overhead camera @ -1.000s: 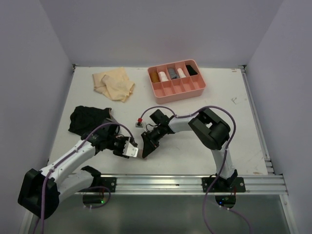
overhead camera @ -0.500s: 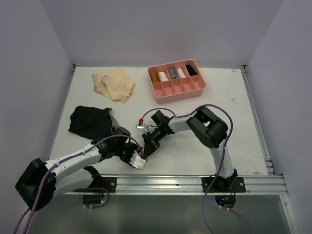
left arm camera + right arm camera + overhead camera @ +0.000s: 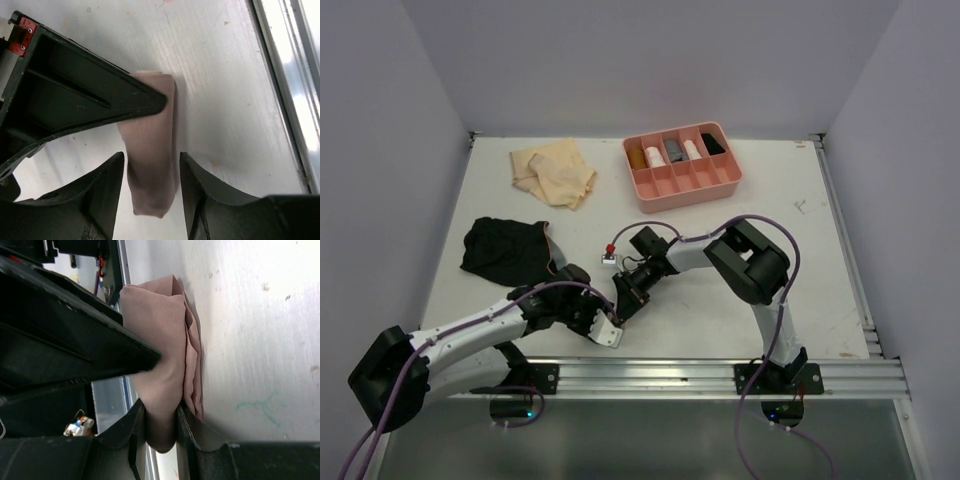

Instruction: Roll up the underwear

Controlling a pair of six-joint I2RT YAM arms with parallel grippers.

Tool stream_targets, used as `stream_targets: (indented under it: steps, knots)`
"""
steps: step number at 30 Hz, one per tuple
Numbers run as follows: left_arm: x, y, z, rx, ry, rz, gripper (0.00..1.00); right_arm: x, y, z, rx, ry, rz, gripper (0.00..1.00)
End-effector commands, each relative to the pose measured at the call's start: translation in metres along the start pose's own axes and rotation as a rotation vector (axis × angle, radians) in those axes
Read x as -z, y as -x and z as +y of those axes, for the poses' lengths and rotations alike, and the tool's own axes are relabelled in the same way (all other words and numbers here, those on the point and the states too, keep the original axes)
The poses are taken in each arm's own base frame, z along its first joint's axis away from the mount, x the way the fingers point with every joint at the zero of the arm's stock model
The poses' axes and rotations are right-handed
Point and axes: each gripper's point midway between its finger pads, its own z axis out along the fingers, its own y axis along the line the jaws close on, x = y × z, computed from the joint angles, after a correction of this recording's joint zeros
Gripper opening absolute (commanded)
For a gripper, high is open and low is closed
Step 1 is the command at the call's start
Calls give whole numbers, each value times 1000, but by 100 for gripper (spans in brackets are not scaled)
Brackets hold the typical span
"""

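White surface point(image 3: 800, 290) carries the dusty pink underwear point(image 3: 150, 170) as a small roll at lower centre of the overhead view, lying between both hands. Around it the left hand point(image 3: 151, 155) stands spread, one finger along each side with slim gaps showing, while the right hand point(image 3: 159, 412) pinches a fold of the same roll. Well apart at upper left lie the black underwear point(image 3: 503, 247) and the tan underwear point(image 3: 555, 170)

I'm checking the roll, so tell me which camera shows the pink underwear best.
Left wrist: the pink underwear lies as a roll inside the left gripper, most of its length showing. Right wrist shows folded layers pinched in the right gripper; the top view hides nearly all of it under both.
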Motion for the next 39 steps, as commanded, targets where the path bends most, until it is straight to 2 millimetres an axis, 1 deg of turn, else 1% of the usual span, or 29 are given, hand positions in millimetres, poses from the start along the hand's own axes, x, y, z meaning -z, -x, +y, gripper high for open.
stream_targets:
  steps: [1, 5, 7, 10, 11, 14, 17, 20, 22, 28, 32, 36, 38, 39]
  knots:
    - [13, 15, -4, 37, -22, -35, 52, 12, -46, -81, -56, -382, 78, 0]
    - [21, 21, -5, 70, -33, -49, 52, 17, -43, -78, -29, -409, 76, 0]
    - [17, 20, -8, 100, -49, -46, 52, 18, -44, -78, -27, -413, 77, 0]
    - [12, 17, -4, 126, -40, -34, 52, 20, -43, -77, -23, -418, 80, 0]
    - [11, 18, 0, 125, -26, -41, 52, 20, -43, -76, -22, -416, 81, 0]
    - [5, 18, 3, 138, -28, -43, 53, 20, -42, -76, -16, -419, 81, 0]
    - [-1, 13, 4, 158, -40, -21, 53, 22, -41, -75, -13, -428, 81, 0]
    - [1, 17, 13, 161, -14, -40, 54, 22, -43, -76, -16, -431, 87, 0]
    - [5, 23, 18, 151, 2, -61, 54, 22, -44, -78, -19, -431, 90, 0]
    - [14, 31, 28, 125, 30, -85, 55, 22, -44, -78, -20, -433, 92, 0]
    - [10, 30, 23, 115, 12, -89, 55, 21, -44, -78, -19, -432, 93, 0]
    - [-1, 21, 10, 136, -54, -66, 53, 22, -43, -77, -18, -434, 87, 0]
    - [-7, 14, 6, 151, -76, -46, 50, 22, -43, -77, -17, -436, 86, 0]
    - [-11, 8, 2, 159, -86, -24, 49, 23, -43, -77, -18, -436, 87, 0]
